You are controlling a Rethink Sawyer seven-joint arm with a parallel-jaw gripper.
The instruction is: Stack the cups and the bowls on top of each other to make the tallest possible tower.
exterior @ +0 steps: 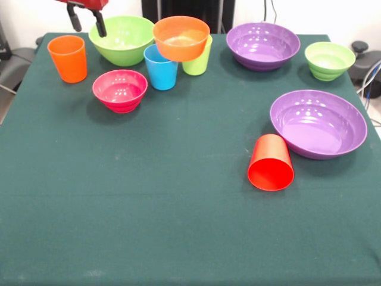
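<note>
Cups (161, 67) and bowls spread over green table (149, 226), front view only. Orange bowl (181, 37) sits atop sky blue cup and lime green cup (199, 61), far centre. Large lime green bowl (122, 39) far left, orange cup (68, 58) beside it, pink bowl (120, 90) nearer. Two purple bowls (263, 44) right, small green bowl (329, 60) far right. Red cup (271, 162) lies tipped (mouth toward camera), touching nearer purple bowl. Gripper (87, 22) far left, fingers parted, grasping nothing, above large bowl's rim.
</note>
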